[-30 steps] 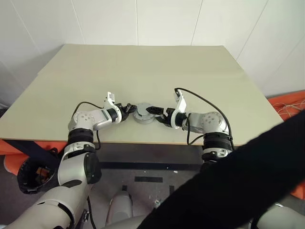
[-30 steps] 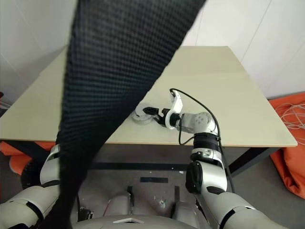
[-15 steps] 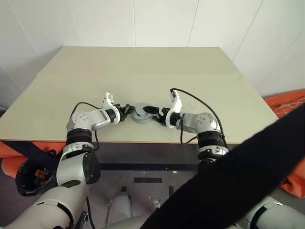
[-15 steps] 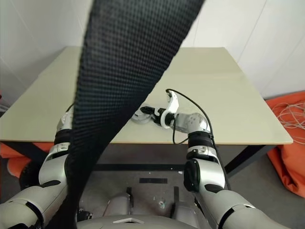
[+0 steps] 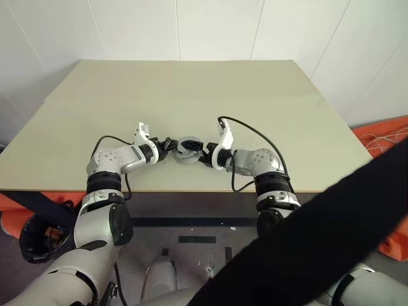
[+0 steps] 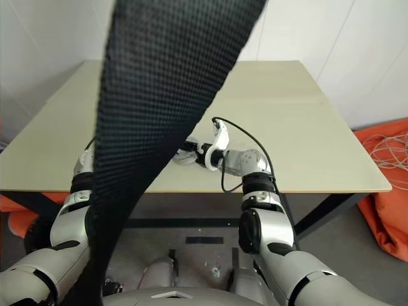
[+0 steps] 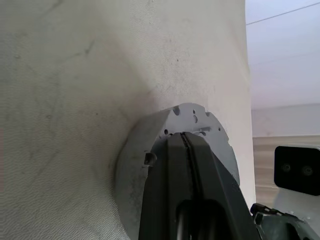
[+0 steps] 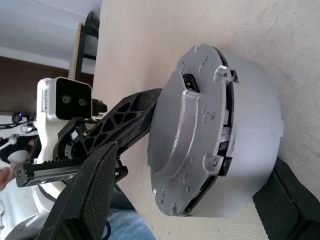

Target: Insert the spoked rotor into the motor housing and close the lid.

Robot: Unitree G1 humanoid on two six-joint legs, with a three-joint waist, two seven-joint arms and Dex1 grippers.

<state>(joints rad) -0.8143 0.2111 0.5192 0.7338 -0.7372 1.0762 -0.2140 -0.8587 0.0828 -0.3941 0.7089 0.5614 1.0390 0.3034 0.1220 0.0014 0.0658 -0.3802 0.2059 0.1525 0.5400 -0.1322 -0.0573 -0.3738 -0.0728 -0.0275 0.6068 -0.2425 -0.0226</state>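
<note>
Black right gripper (image 8: 190, 200) straddles motor housing (image 8: 235, 135), fingers spread.

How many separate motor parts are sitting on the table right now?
1: a single closed motor housing with the lid on it, near the table's front edge between the left gripper and right gripper. Anything inside is hidden.

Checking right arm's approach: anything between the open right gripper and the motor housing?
Nothing visible. The right gripper is open, one finger on each side of the motor housing, lid already on top. The left gripper is shut against the opposite side.
</note>
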